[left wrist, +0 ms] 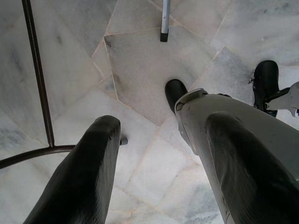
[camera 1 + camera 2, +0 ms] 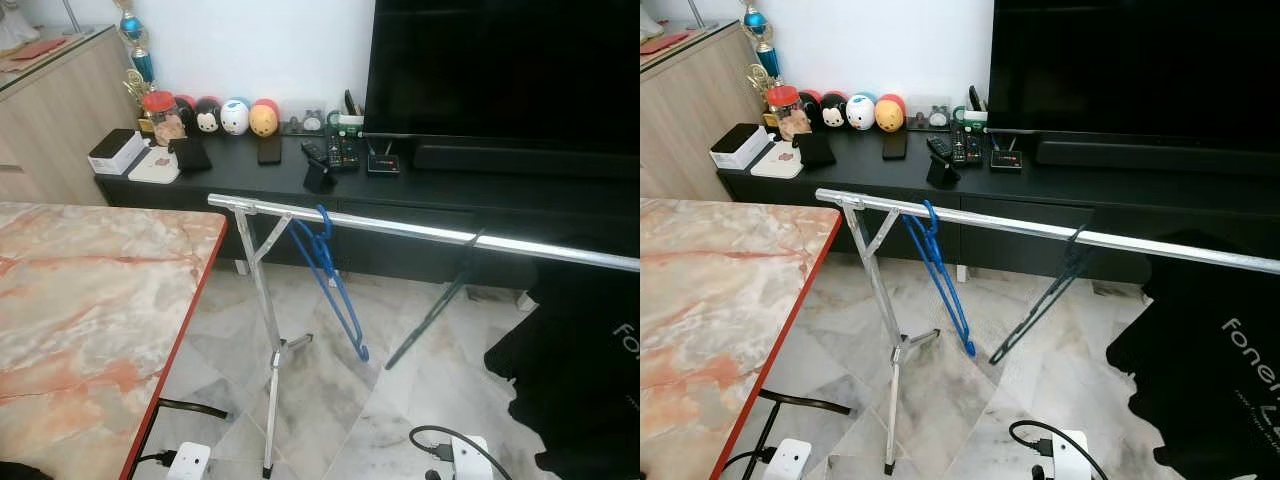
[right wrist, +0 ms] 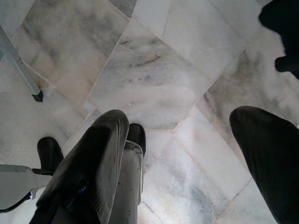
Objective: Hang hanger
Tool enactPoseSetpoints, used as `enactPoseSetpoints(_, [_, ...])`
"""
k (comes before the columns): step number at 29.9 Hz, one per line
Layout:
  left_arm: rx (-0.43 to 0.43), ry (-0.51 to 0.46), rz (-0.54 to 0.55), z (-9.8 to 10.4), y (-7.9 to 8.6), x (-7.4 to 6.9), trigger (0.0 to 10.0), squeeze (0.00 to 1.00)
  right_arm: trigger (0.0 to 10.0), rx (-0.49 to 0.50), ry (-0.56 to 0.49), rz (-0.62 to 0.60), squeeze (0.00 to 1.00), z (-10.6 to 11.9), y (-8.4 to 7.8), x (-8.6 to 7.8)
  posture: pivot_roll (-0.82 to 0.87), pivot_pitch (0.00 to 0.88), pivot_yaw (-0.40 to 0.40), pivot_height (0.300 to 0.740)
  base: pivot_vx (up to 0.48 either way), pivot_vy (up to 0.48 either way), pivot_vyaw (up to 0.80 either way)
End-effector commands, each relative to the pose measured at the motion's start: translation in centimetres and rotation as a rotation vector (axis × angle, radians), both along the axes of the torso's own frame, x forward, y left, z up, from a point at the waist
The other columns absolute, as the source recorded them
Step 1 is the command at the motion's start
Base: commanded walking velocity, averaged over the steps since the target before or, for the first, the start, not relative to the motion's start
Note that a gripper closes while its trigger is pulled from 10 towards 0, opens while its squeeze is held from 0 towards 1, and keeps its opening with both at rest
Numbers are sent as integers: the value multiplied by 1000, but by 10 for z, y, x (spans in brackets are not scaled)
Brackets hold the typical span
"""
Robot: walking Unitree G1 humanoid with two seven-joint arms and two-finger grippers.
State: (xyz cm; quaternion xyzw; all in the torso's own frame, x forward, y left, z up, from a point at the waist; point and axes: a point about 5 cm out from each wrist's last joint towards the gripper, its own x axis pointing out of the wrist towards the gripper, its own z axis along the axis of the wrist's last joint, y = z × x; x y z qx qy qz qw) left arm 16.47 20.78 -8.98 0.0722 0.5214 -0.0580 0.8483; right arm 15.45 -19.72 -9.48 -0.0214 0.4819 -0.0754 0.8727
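From our head cameras we see a silver rail [image 2: 400,227] running from about ten o'clock to three o'clock, carried on a folding metal stand [image 2: 272,330]. A blue hanger [image 2: 330,270] is hooked over the rail just right of the stand's top and dangles tilted toward the floor. Farther along, toward three o'clock, a black hanger [image 2: 1040,300] also hangs from the rail, slanting down to the left. At nine o'clock lies the marble-patterned surface [image 2: 90,320]; at twelve o'clock a black TV cabinet [image 2: 480,190] carries small toys and remotes.

Our left end effector [image 1: 159,168] hangs over the marble floor [image 3: 154,70], fingers spread wide and holding nothing. Our right end effector [image 3: 182,172] likewise points at the floor, wide and empty.
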Motion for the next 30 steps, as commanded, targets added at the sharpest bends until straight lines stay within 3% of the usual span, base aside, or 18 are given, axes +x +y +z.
enactPoseSetpoints(1, [9, 13, -2, 0, 2, -2, 10000, 0, 10000, -1, 7, -6, 0, -1, 0, -2, -34, 0, 36, 740, -247, 0, 0])
enactPoseSetpoints(30, [8, 5, -8, 1, 3, 2, 10000, 0, 10000, -8, -1, -9, 0, 1, -3, 1, -30, 0, 37, 740, -273, 0, 0])
